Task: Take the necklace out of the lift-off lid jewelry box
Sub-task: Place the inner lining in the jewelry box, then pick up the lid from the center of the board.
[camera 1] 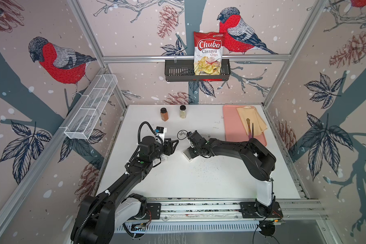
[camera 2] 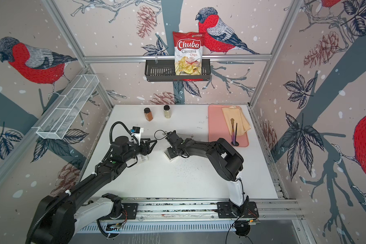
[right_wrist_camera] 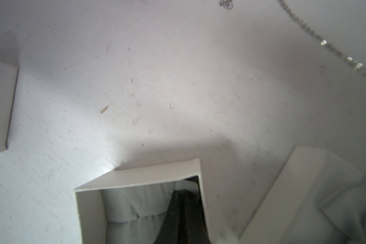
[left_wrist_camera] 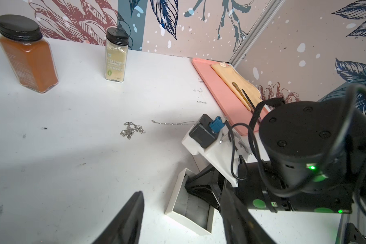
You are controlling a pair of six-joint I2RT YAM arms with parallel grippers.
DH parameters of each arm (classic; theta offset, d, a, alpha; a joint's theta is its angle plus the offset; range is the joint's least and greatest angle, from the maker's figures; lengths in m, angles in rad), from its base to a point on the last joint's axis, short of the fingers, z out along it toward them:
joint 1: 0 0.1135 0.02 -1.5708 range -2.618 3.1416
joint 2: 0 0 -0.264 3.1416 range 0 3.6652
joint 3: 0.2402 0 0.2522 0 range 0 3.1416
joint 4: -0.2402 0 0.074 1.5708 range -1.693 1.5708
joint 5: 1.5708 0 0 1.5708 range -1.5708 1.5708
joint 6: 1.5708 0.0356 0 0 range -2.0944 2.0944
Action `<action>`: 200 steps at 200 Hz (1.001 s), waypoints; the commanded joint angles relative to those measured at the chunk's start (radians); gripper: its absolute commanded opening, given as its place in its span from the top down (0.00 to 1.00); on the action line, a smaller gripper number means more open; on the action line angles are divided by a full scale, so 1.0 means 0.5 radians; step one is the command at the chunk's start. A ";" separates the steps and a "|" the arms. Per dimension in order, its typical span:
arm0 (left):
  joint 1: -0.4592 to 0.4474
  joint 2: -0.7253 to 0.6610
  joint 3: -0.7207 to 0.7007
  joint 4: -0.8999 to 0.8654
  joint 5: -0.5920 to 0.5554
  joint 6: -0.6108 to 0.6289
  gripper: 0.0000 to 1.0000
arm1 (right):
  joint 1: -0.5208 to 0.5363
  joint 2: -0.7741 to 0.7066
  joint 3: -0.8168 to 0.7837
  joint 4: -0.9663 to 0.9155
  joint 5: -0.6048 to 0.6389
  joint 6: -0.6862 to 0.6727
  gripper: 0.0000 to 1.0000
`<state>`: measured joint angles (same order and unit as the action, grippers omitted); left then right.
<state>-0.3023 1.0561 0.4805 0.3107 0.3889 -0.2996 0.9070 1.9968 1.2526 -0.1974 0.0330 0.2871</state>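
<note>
The white jewelry box (camera 1: 187, 156) stands open on the table, grey cushion (left_wrist_camera: 190, 205) showing inside. My right gripper (camera 1: 191, 150) reaches down into it; its dark fingers (right_wrist_camera: 182, 211) stand together, shut, against the cushion beside one wall. I cannot see anything held between them. A silver necklace (left_wrist_camera: 132, 130) lies bunched on the table beyond the box, and a thin chain strand (left_wrist_camera: 171, 123) lies next to it, also seen in the right wrist view (right_wrist_camera: 336, 52). My left gripper (camera 1: 175, 145) hovers open just left of the box, holding nothing.
A white lid (camera 1: 163, 158) lies under my left wrist. Two spice jars (camera 1: 164, 114) (camera 1: 182, 111) stand at the back. A pink tray (camera 1: 230, 126) with a cloth and utensils sits at the back right. A black wall basket (camera 1: 178, 71) holds a chips bag.
</note>
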 commanded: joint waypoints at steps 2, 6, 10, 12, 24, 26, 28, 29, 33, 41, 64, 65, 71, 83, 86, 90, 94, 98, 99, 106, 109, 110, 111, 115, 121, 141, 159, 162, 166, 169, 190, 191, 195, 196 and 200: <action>0.006 -0.046 -0.011 0.075 -0.063 -0.026 0.38 | 0.004 0.013 -0.007 -0.071 -0.063 0.019 0.90; 0.006 -0.054 -0.013 0.076 -0.066 -0.026 0.38 | 0.004 0.003 -0.006 -0.074 -0.064 0.017 0.90; 0.003 -0.058 -0.014 0.078 -0.070 -0.026 0.38 | 0.005 -0.010 -0.008 -0.075 -0.059 0.011 0.90; 0.003 -0.060 -0.015 0.074 -0.074 -0.026 0.38 | 0.004 -0.019 -0.010 -0.075 -0.057 0.009 0.90; 0.006 -0.072 -0.019 0.078 -0.078 -0.025 0.38 | 0.004 -0.074 -0.021 -0.078 -0.035 -0.006 0.90; 0.004 -0.072 -0.022 0.077 -0.078 -0.024 0.38 | 0.004 -0.085 -0.021 -0.078 -0.031 -0.010 0.90; 0.004 -0.074 -0.022 0.076 -0.078 -0.025 0.38 | 0.005 -0.096 -0.025 -0.078 -0.025 -0.012 0.90; 0.004 -0.074 -0.024 0.077 -0.078 -0.026 0.38 | 0.005 -0.101 -0.024 -0.079 -0.022 -0.014 0.89; 0.003 -0.075 -0.024 0.079 -0.081 -0.024 0.38 | 0.004 -0.119 -0.026 -0.083 -0.010 -0.018 0.89; 0.005 -0.078 -0.025 0.082 -0.081 -0.026 0.38 | 0.003 -0.157 -0.024 -0.090 0.006 -0.028 0.88; 0.005 -0.080 -0.028 0.084 -0.085 -0.018 0.38 | 0.008 -0.243 -0.023 -0.111 0.064 -0.051 0.84; 0.004 -0.080 -0.028 0.086 -0.085 -0.018 0.38 | 0.008 -0.245 -0.023 -0.113 0.067 -0.054 0.84; 0.005 -0.081 -0.027 0.085 -0.084 -0.021 0.38 | 0.005 -0.265 -0.026 -0.119 0.078 -0.064 0.78; 0.004 -0.084 -0.026 0.083 -0.082 -0.019 0.38 | -0.005 -0.315 -0.038 -0.128 0.109 -0.108 0.64; 0.003 -0.084 -0.027 0.083 -0.081 -0.016 0.37 | -0.011 -0.323 -0.040 -0.134 0.118 -0.124 0.60; 0.005 -0.087 -0.026 0.082 -0.079 -0.017 0.37 | -0.020 -0.335 -0.041 -0.148 0.135 -0.148 0.56; 0.005 -0.087 -0.028 0.083 -0.078 -0.015 0.37 | -0.034 -0.347 -0.037 -0.165 0.149 -0.169 0.52; 0.005 -0.090 -0.024 0.084 -0.081 -0.014 0.36 | -0.052 -0.353 -0.030 -0.184 0.165 -0.187 0.49; 0.006 -0.090 -0.023 0.084 -0.083 -0.014 0.36 | -0.057 -0.353 -0.028 -0.189 0.169 -0.192 0.48; 0.005 -0.095 -0.024 0.082 -0.091 -0.014 0.34 | -0.097 -0.363 -0.008 -0.228 0.194 -0.211 0.43; 0.003 -0.098 -0.023 0.084 -0.098 -0.014 0.34 | -0.120 -0.364 0.006 -0.249 0.200 -0.212 0.42; 0.005 -0.099 -0.023 0.084 -0.104 -0.013 0.33 | -0.125 -0.366 0.010 -0.259 0.202 -0.210 0.42; 0.006 -0.099 -0.022 0.084 -0.106 -0.013 0.33 | -0.135 -0.365 0.016 -0.265 0.208 -0.210 0.41; 0.005 -0.105 -0.023 0.085 -0.119 -0.014 0.32 | -0.165 -0.361 0.041 -0.298 0.218 -0.197 0.40; 0.006 -0.111 -0.020 0.087 -0.134 -0.013 0.31 | -0.207 -0.361 0.076 -0.338 0.222 -0.169 0.40; 0.006 -0.132 -0.006 0.083 -0.168 -0.003 0.28 | -0.301 -0.373 0.147 -0.418 0.176 -0.047 0.34; 0.004 -0.147 0.008 0.079 -0.180 0.010 0.28 | -0.320 -0.358 0.159 -0.446 0.127 0.082 0.28; 0.004 -0.149 0.006 0.084 -0.181 0.011 0.27 | -0.319 -0.355 0.156 -0.444 0.121 0.097 0.28; 0.005 -0.149 0.007 0.082 -0.182 0.015 0.27 | -0.320 -0.352 0.148 -0.439 0.102 0.117 0.27; 0.004 -0.152 0.008 0.084 -0.180 0.018 0.27 | -0.319 -0.351 0.145 -0.435 0.090 0.132 0.25; 0.006 -0.143 0.014 0.086 -0.170 0.035 0.27 | -0.317 -0.334 0.100 -0.398 0.027 0.235 0.21; 0.005 -0.143 0.015 0.083 -0.170 0.035 0.27 | -0.317 -0.334 0.097 -0.397 0.025 0.242 0.21; 0.003 -0.143 0.014 0.081 -0.173 0.040 0.27 | -0.317 -0.331 0.090 -0.394 0.018 0.261 0.19; 0.005 -0.143 0.015 0.083 -0.172 0.040 0.27 | -0.317 -0.331 0.087 -0.392 0.017 0.267 0.18; 0.005 -0.141 0.017 0.082 -0.172 0.042 0.27 | -0.317 -0.330 0.079 -0.388 0.015 0.283 0.18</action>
<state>-0.3023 0.9855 0.4778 0.3172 0.3111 -0.2901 0.7475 1.8229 1.3083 -0.3820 0.0738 0.3439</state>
